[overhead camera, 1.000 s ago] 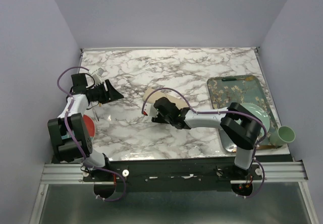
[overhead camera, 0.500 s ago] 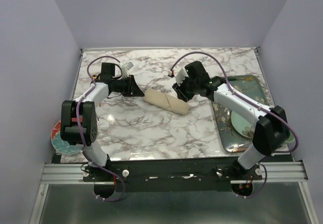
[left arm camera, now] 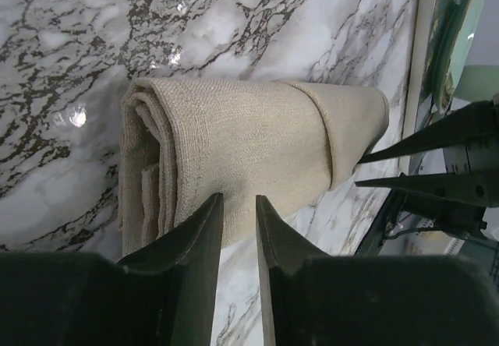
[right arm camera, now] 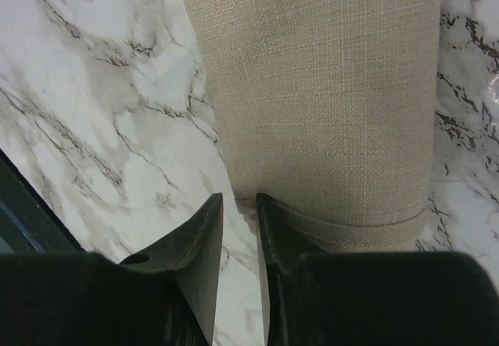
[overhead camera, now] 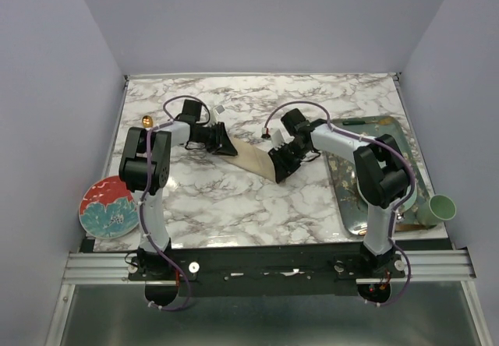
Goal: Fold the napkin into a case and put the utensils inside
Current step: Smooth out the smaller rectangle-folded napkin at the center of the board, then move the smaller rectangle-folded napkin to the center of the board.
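Observation:
The beige napkin (overhead camera: 253, 159) lies on the marble as a narrow folded case, slanting from upper left to lower right. My left gripper (overhead camera: 224, 140) is at its upper-left end. In the left wrist view its jaws (left arm camera: 238, 203) stand narrow over the napkin's (left arm camera: 249, 143) long edge, with cloth in the gap. My right gripper (overhead camera: 281, 165) is at the lower-right end. There its jaws (right arm camera: 238, 202) are pinched in on the hemmed corner of the napkin (right arm camera: 327, 89). A small round gold piece, apparently of the utensils (overhead camera: 146, 118), shows by the left table edge.
A red and blue plate (overhead camera: 111, 207) sits at the front left. A floral tray (overhead camera: 366, 134) on the right carries a green plate (overhead camera: 395, 176), and a green cup (overhead camera: 441, 207) stands beside it. The right gripper's fingers (left arm camera: 437, 167) show past the napkin's far end.
Both arms swung in to the two ends of the folded napkin, and the left one dropped low. Both pairs of jaws narrowed from wide apart to a slim gap. The napkin stayed about where it was.

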Available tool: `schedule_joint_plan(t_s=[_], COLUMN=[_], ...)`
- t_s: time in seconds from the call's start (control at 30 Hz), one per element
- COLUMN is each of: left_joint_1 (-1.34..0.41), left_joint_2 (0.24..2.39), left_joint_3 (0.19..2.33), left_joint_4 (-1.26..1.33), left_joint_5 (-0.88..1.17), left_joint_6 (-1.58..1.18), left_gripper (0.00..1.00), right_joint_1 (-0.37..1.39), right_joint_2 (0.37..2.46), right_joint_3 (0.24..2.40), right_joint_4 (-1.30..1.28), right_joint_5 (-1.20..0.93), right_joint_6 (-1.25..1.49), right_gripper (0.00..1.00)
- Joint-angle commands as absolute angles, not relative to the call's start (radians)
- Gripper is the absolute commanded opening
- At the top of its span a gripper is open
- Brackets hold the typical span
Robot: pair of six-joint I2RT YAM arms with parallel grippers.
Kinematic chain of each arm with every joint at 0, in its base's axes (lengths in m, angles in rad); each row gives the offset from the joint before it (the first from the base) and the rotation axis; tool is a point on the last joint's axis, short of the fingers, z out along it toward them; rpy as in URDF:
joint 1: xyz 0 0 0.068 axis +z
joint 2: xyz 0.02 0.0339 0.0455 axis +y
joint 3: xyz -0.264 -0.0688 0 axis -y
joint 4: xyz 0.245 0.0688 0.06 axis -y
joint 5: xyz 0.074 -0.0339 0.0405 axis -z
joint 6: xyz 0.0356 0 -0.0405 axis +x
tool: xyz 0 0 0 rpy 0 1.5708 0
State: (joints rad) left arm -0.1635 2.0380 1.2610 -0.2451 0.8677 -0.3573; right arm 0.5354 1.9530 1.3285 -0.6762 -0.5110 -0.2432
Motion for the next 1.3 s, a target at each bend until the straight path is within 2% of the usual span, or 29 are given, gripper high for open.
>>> schedule_joint_plan(t_s=[0.0, 0.07, 0.17, 0.2, 0.27, 0.3, 0.4, 0.6, 0.73, 0.93, 1.27], left_joint_1=[-0.163, -0.161, -0.146, -0.138, -0.123, -0.112, -0.103, -0.094, -0.094, -0.104, -0.164], left_joint_2=[2.083, 2.068, 1.981, 1.927, 1.878, 1.838, 1.787, 1.781, 1.812, 1.861, 2.038], left_joint_3=[1.354, 1.373, 1.376, 1.373, 1.359, 1.358, 1.345, 1.307, 1.304, 1.328, 1.515], left_joint_4=[-0.385, -0.420, -0.469, -0.498, -0.524, -0.569, -0.644, -0.704, -0.721, -0.735, -0.710], left_joint_5=[0.819, 0.818, 0.827, 0.822, 0.813, 0.799, 0.714, 0.629, 0.615, 0.586, 0.647], left_joint_6=[-0.276, -0.200, -0.076, -0.055, -0.014, -0.005, 0.038, 0.052, 0.057, 0.083, 0.046], left_gripper=[0.38, 0.41, 0.47, 0.50, 0.51, 0.53, 0.54, 0.58, 0.59, 0.60, 0.59], right_joint_1=[0.537, 0.535, 0.506, 0.493, 0.463, 0.459, 0.454, 0.451, 0.451, 0.460, 0.650], right_joint_2=[1.985, 1.962, 1.890, 1.861, 1.853, 1.858, 1.896, 2.063, 2.115, 2.112, 2.037], right_joint_3=[1.357, 1.385, 1.457, 1.474, 1.534, 1.554, 1.589, 1.707, 1.732, 1.629, 1.410], right_joint_4=[-0.735, -0.770, -0.850, -0.870, -0.890, -0.906, -0.891, -0.916, -0.969, -0.968, -0.858], right_joint_5=[-0.613, -0.641, -0.692, -0.699, -0.672, -0.613, -0.507, -0.501, -0.581, -0.684, -0.827], right_joint_6=[-0.213, -0.230, -0.242, -0.236, -0.250, -0.268, -0.321, -0.391, -0.465, -0.494, -0.390], right_gripper=[0.33, 0.35, 0.47, 0.54, 0.60, 0.67, 0.78, 0.93, 0.94, 0.94, 0.91])
